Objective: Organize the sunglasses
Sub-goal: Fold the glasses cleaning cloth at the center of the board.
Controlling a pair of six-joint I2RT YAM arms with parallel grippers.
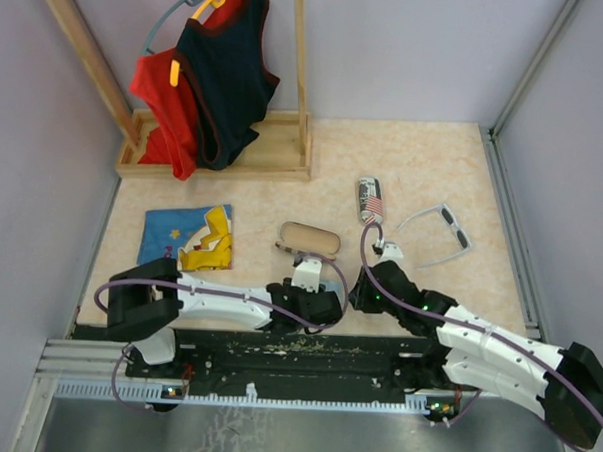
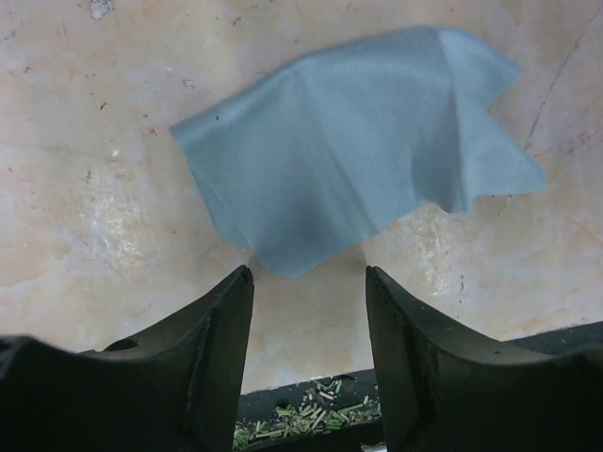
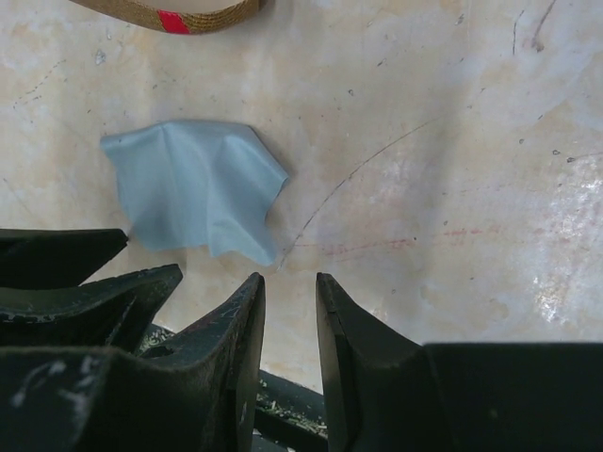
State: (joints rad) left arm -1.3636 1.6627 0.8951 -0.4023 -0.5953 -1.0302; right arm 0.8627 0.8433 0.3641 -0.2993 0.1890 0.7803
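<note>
**A:** What is nearest the claws?

**B:** Just behind both runs the dark rail at the table's near edge. The left claw is spread, with nothing between its jaws. The right claw sits close on its right, its jaws only a narrow gap apart and also empty.

**A:** And just ahead?

**B:** A crumpled blue cloth lies just ahead of the left claw, a little right of its centre. From the right claw it is ahead and to the left. Lifting it looks like the step in hand. The left claw should centre over the raised fold, go down to the table, then pinch. The flat edges would likely slip free. The right claw should hold back, as the two are crowded.

**A:** Where are the sunglasses?

**B:** The white pair lies ahead and right of the right claw, well apart. I cannot pick out the brown pair with certainty. The plaid case is beyond the cloth, and the flag case is farther still.

**A:** Is there room to move?

**B:** Bare table stretches right of the right claw, as far as the side wall.
</note>
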